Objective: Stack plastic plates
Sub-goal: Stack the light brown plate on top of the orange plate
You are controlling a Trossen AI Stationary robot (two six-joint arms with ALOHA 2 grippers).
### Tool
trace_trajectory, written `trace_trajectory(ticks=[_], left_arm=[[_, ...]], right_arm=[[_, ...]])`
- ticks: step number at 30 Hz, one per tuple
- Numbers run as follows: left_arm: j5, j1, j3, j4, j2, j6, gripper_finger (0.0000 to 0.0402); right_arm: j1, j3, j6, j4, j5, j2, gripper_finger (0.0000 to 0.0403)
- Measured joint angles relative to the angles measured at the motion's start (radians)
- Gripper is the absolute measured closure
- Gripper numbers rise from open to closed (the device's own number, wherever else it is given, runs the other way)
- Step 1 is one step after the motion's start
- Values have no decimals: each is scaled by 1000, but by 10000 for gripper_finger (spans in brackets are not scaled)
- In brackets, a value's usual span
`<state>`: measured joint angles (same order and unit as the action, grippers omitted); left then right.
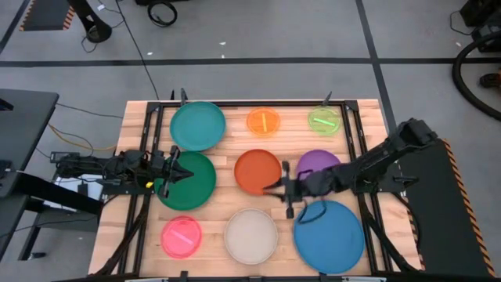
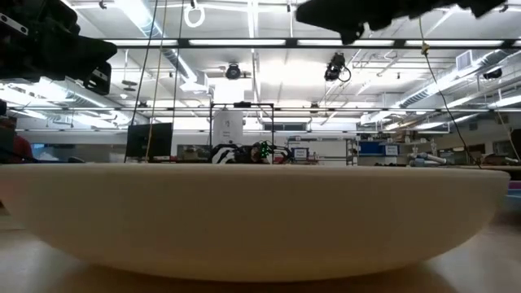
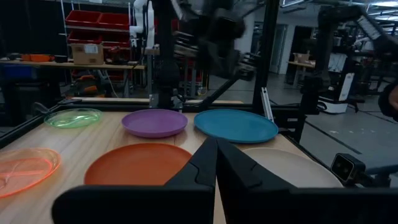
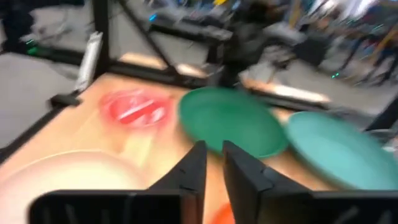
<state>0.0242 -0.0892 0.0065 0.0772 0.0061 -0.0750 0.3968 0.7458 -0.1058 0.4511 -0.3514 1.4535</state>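
Nine plates lie singly on the wooden tabletop (image 1: 141,125), none stacked. Along the far edge sit the teal plate (image 1: 197,125), orange plate (image 1: 264,121) and lime plate (image 1: 324,121). The middle row holds the dark green plate (image 1: 192,184), red-orange plate (image 1: 257,171) and purple plate (image 1: 318,163). Near the front edge are the pink plate (image 1: 182,236), cream plate (image 1: 251,235) and blue plate (image 1: 329,235). The left gripper (image 1: 182,174), fingers pressed together, hovers over the dark green plate. The right gripper (image 1: 272,189), fingers slightly parted and holding nothing, hangs by the red-orange plate's front rim.

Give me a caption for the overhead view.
Nine unstacked plastic plates on the wooden table; left gripper over dark green, right gripper beside red-orange.
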Motion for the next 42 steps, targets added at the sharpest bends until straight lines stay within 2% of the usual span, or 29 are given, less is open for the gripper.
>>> trace_trajectory(ticks=[5, 9, 15, 20, 25, 28, 32, 37, 42], left_arm=[[0, 0, 0, 0, 0, 0, 388], [0, 0, 0, 0, 0, 0, 388], [0, 0, 0, 4, 0, 0, 388], [0, 0, 0, 0, 0, 0, 388], [0, 0, 0, 0, 0, 0, 388], [0, 0, 0, 0, 0, 0, 388], [0, 0, 0, 1, 0, 0, 388], [0, 0, 0, 3, 0, 0, 388], [0, 0, 0, 5, 0, 0, 388]], right_arm=[[86, 183, 91, -214, 84, 133, 267], [159, 285, 132, -368, 113, 225, 227], [253, 374, 174, -409, 114, 343, 194], [289, 493, 207, -454, 144, 441, 183], [302, 684, 212, -692, 162, 540, 182], [302, 748, 210, -812, 165, 580, 182], [306, 756, 151, -877, 196, 609, 185], [323, 757, 29, -872, 161, 613, 190], [314, 747, 7, -879, 182, 639, 190]])
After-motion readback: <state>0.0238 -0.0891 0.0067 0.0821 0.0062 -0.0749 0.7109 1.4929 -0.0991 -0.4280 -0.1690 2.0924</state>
